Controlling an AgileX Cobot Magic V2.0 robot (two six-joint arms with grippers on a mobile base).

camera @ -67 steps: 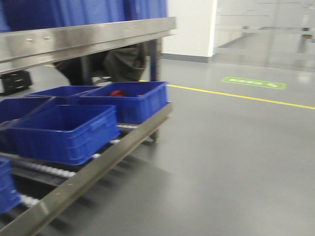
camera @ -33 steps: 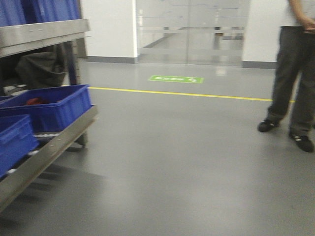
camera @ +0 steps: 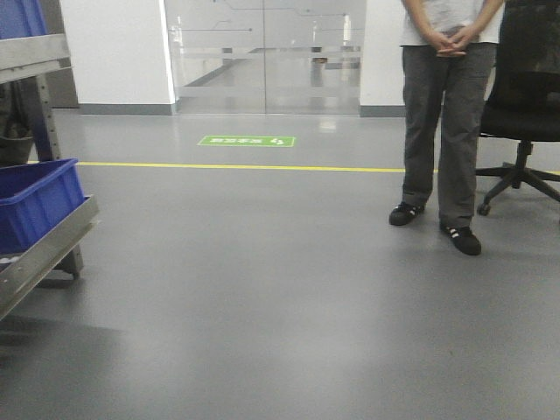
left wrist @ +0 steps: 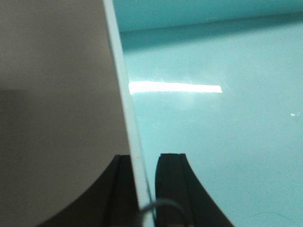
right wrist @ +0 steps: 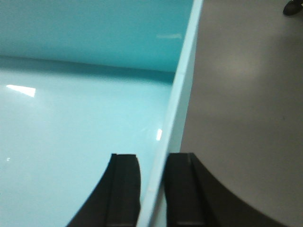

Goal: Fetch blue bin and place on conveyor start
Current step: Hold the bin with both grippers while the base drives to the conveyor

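The blue bin (left wrist: 213,94) fills both wrist views as a pale turquoise tub seen from above its inside. My left gripper (left wrist: 144,158) is shut on the bin's left wall, with one black finger outside and one inside the thin rim. On the opposite wall, my right gripper (right wrist: 152,158) is shut the same way across the blue bin (right wrist: 71,118). Grey floor shows beyond both walls. The front view shows neither the bin nor the grippers. The conveyor start is out of view.
A steel rack (camera: 44,254) holding a dark blue crate (camera: 35,197) stands at the far left. A person (camera: 442,114) stands at the right beside a black office chair (camera: 525,87). A yellow floor line (camera: 236,165) and glass doors (camera: 262,52) lie ahead.
The front view has swung to the right: the rack and its dark blue crates slid off to the left edge, and the person and the chair came fully into view.
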